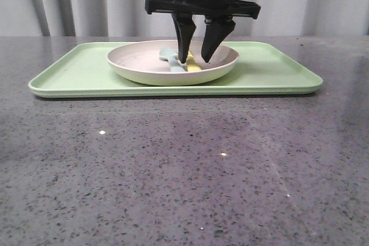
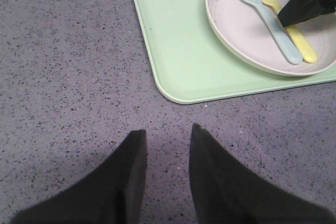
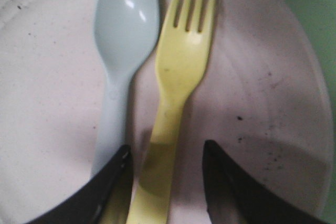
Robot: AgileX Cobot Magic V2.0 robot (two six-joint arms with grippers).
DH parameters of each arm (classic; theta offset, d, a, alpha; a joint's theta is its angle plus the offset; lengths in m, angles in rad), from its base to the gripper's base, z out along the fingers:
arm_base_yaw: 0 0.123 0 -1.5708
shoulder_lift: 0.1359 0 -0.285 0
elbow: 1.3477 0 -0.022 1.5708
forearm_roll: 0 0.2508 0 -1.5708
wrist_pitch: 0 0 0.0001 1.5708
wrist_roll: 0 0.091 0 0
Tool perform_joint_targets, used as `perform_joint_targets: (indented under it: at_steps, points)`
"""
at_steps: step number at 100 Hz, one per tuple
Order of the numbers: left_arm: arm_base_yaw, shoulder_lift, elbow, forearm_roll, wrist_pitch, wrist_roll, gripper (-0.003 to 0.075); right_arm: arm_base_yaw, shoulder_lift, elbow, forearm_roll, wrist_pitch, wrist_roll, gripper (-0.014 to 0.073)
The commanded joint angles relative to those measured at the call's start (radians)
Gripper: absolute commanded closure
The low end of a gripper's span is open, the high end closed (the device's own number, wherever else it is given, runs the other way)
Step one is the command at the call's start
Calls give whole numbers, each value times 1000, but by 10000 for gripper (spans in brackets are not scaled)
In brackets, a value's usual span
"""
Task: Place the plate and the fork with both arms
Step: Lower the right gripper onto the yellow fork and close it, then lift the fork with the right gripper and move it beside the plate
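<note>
1. Front view: the plate [image 1: 173,61] sits on the light-green tray [image 1: 81,70], roughly at tray centre. The tray rests on a speckled grey table [image 1: 184,171].
2. The fork [image 3: 176,93] lies flat in the plate, just beside a pale blue-grey spoon [image 3: 123,51]. Handles run parallel, nearly touching along the shafts.
3. The right gripper [image 1: 196,57] hangs over the plate, tips down inside the rim. Jaws apart, nothing held.
4. Key relation, right wrist view: the fork handle runs between the two fingertips [image 3: 110,182], long axis 12 to 6 o'clock, tines toward 12. The jaws close across the handle, not along it.
5. One dark fingertip stands over the spoon's handle end. Cannot tell whether it would land between spoon and fork or on the spoon.
6. Judgement: closing now risks catching the spoon handle as well; a slight shift toward 3 o'clock would centre the fork.
7. The left gripper [image 2: 168,150] hovers over bare table, off the tray's near corner. Jaws apart, empty.
8. Left wrist view: plate lies toward 1 o'clock from the left jaws, well apart.
9. The right arm is much nearer the fork. Judgement: the plate falls to the left arm, not yet approached.
</note>
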Motion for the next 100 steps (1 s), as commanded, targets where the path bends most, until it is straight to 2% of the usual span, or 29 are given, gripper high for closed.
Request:
perform_joint_targets:
  at_steps: [1,31,55,67,100]
  points:
    - [2,-7,-27,-14,-60,-11,521,-1,-48,-34,-1,-17,-3,265]
    - [2,-7,-27,-14,-60,-11,521,-1,-31,-34,-1,-3,-3,279]
    - [2,-7,-27,-14,-60,-11,521,-1,-32,-42,-3,21,-3,556]
    - [2,-7,-27,-14,-60,-11,521,-1,-42,-47,-6,26,-3,632]
    - [2,-7,-27,-14,-60,-11,522,-4,-121,-47,-78,82,-3,641]
